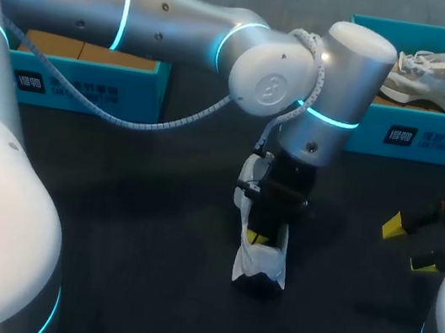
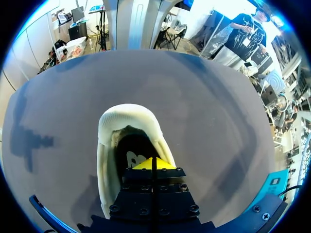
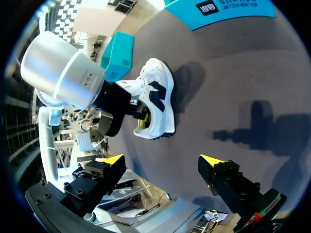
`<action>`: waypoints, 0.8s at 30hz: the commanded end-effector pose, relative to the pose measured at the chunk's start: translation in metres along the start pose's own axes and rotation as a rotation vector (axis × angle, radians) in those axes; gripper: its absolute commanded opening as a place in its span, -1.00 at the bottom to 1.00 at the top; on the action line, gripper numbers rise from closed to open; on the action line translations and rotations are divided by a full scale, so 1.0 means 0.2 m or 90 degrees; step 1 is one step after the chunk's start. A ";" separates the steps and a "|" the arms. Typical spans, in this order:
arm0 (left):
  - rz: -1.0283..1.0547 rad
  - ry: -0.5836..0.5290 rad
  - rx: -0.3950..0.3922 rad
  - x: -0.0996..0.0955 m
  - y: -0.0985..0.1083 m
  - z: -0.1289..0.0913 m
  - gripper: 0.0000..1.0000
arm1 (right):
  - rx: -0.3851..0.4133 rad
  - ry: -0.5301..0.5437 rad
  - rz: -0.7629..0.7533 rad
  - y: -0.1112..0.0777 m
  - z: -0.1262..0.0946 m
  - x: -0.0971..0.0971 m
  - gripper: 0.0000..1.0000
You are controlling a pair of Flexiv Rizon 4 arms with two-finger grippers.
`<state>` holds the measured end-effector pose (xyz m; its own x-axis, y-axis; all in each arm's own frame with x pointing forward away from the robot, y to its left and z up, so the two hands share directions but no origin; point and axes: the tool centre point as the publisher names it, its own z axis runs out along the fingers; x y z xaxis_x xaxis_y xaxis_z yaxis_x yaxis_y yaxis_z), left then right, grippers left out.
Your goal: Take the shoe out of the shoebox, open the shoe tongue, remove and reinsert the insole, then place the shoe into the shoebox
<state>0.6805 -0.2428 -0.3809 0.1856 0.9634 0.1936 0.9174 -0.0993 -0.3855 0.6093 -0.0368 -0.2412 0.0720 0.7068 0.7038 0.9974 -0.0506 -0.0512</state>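
- The left pincer (image 2: 153, 164) is clenched, its tips inside the opening of the shoe (image 2: 127, 114), which stands on the counter (image 2: 204, 111).
- I judge the insole (image 2: 129, 151) step is in hand; whether it is pinched I cannot tell. Next needs a slow lift.
- The right pincer (image 3: 163, 159) is released, well apart from the shoe.

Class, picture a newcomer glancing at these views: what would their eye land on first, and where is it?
The silver left arm stretches over the dark table, the left gripper shut inside the opening of a white shoe at its middle. A second shoe lies in the teal shoebox at the far right, and the right gripper sits open near the right edge.
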 end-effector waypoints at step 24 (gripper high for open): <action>-0.024 -0.044 -0.044 0.00 0.00 -0.06 -1.00 | -0.002 -0.002 0.001 -0.01 0.00 0.00 1.00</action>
<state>0.6831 -0.2482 -0.3876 0.1173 0.9863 0.1160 0.9437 -0.0743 -0.3224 0.6092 -0.0369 -0.2410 0.0720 0.7071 0.7034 0.9974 -0.0504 -0.0514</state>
